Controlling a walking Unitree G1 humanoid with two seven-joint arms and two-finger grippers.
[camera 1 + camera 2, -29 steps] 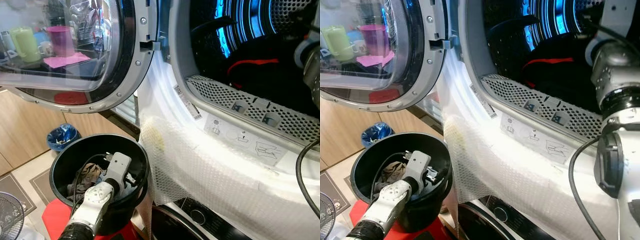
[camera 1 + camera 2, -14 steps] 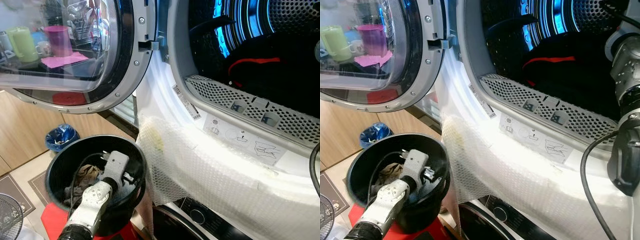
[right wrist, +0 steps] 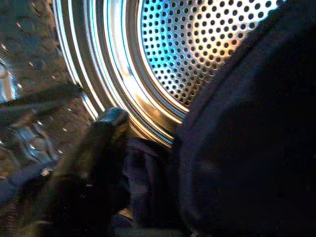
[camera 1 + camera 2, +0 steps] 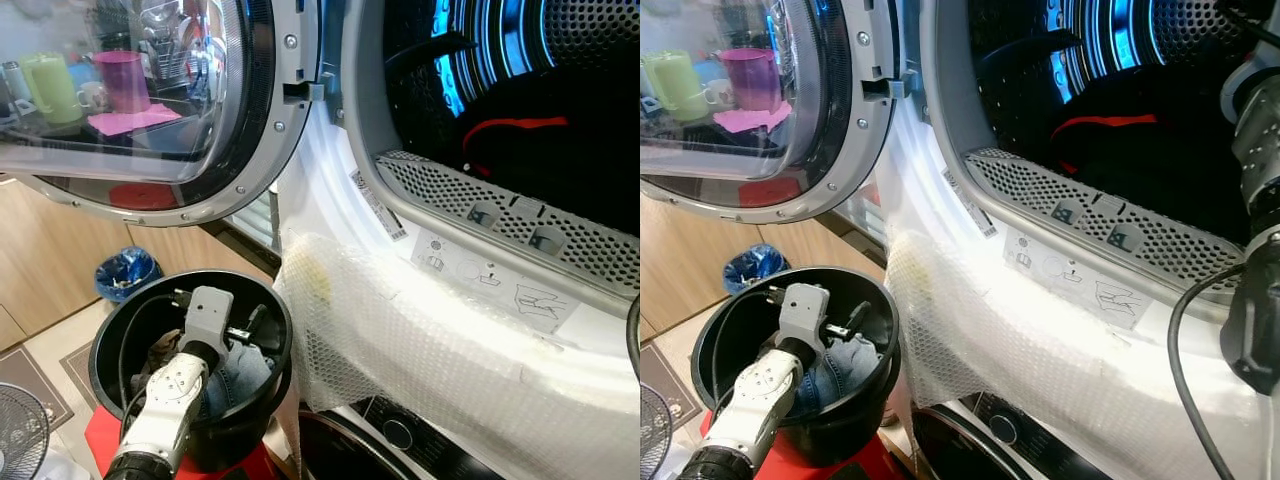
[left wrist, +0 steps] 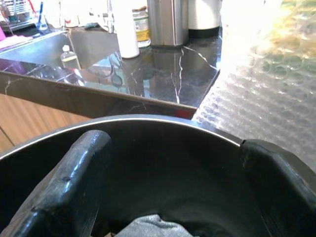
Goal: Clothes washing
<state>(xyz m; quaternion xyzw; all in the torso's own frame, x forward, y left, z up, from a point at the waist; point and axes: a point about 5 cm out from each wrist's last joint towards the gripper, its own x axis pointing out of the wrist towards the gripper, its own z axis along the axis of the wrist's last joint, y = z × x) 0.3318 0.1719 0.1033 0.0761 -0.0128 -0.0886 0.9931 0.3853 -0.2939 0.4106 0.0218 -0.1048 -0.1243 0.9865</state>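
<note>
Our left gripper (image 4: pixel 240 330), fingers apart, has risen inside the black bucket (image 4: pixel 268 312), uncovering denim laundry (image 4: pixel 245 365) awaiting transfer. Our right gripper (image 3: pixel 106 148) is inside the drum (image 4: pixel 520 50) among dark clothes (image 4: pixel 560 160); whether it grips them we cannot tell.

The left gripper (image 5: pixel 168 197) reaches into the black bucket (image 4: pixel 275 330); both fingertips are in view in the wrist picture, clear of the grey cloth (image 5: pixel 148 228) between them. The right gripper (image 3: pixel 148 163) is inside the drum (image 3: pixel 197 54): a dark garment (image 3: pixel 247 148) covers one finger, and its finger spacing is indeterminate. The right arm (image 4: pixel 1260 150) is cut by the frame edge.
</note>
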